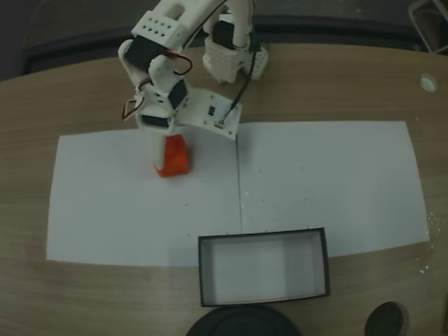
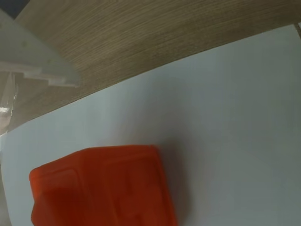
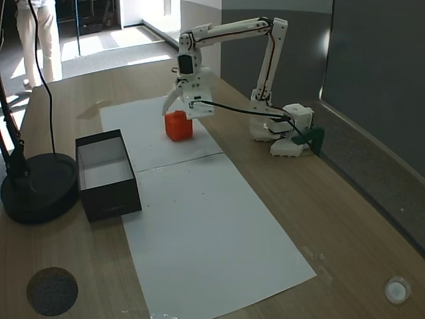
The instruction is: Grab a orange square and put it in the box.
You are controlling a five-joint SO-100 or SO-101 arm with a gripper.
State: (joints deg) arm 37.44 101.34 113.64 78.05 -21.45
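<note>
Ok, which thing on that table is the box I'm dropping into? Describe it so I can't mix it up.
Start from the white paper sheet on the wooden table. At its near edge in a fixed view sits the box, an open rectangular tray with thin black walls and a white inside. The black thing beside it is a round stand base, solid and not open.

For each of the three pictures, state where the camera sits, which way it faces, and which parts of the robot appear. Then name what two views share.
A fixed view: high above, looking down on the white paper; arm and gripper over the orange square.
Wrist view: on the gripper, looking down at the orange square; one white finger shows.
A fixed view: beside the table, looking across; the whole arm shows.
Both fixed views share the box.
</note>
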